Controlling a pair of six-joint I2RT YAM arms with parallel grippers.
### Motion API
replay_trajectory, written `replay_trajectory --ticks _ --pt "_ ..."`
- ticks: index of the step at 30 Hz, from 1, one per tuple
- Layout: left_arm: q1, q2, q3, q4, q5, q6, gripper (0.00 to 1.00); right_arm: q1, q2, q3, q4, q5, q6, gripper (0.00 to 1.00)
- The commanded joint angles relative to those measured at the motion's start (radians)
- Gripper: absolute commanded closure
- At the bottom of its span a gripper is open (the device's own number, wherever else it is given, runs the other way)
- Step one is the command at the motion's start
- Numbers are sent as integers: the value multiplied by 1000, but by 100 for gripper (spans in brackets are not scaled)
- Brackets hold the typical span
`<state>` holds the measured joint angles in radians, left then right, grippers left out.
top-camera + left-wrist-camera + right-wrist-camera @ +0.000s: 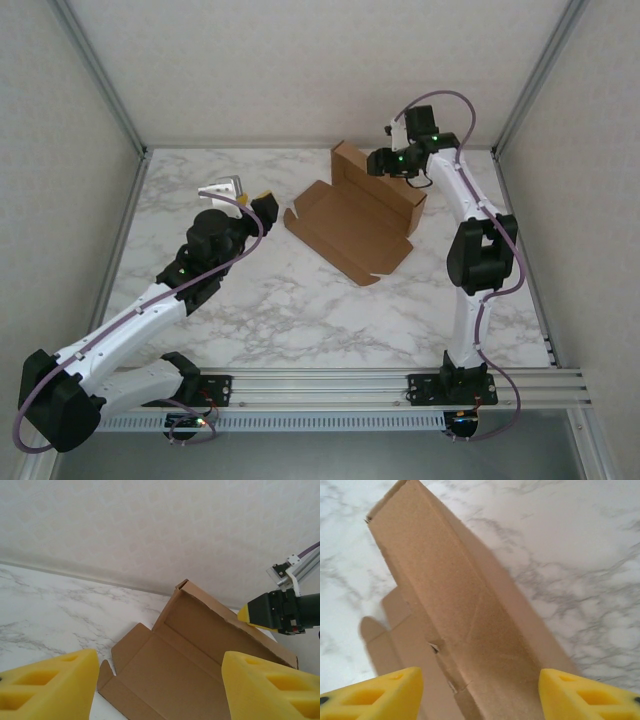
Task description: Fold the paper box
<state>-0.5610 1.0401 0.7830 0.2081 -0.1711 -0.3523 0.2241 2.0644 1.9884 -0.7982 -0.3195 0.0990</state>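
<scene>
We find the paper box (350, 225) lying open on the marbled worktop (300, 320), a little past centre toward 1 o'clock. Its base panel is flat, and one long wall stands upright along the edge at its 1 o'clock side.

The left claw (245, 193) hovers just off the box at its 9 o'clock, yellow fingers spread wide and holding nothing. The right claw (385, 160) sits over the raised wall at 1 o'clock. Its wrist view shows the fingers set wide with the wall's top edge running between them, and we see no pinch on it.

We judge the sheet light and fairly stiff across its panels, yet weak at the scored creases, so it should hinge readily and spring back if let go. Being so light, it may skid on the smooth marble when pushed. We would grip the wall's top edge near its middle and pin the base panel flat from 9 o'clock.
</scene>
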Motion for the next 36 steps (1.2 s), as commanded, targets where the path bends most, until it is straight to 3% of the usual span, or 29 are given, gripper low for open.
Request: replay_trajectory --ticks 1,8,12,17,25,32,36 --pt "9 -22 -5 25 4 -4 33 5 -4 70 -127 -98 54 35" --pt "9 -28 -8 24 4 -3 33 -58 -92 -11 -17 151 65 41" --pt "10 -32 -10 22 2 -4 33 -113 -75 -26 -42 276 110 35" --pt "9 -34 -11 22 -3 -2 33 -178 -45 -74 -66 96 187 37" --pt "9 -27 -10 24 7 -7 33 -190 -66 -183 -45 -205 264 35" --pt "9 -25 -8 25 14 -11 33 -190 -149 -353 46 -354 376 35" --pt "9 -18 -5 28 22 -17 33 -189 -192 -428 94 -376 422 36"
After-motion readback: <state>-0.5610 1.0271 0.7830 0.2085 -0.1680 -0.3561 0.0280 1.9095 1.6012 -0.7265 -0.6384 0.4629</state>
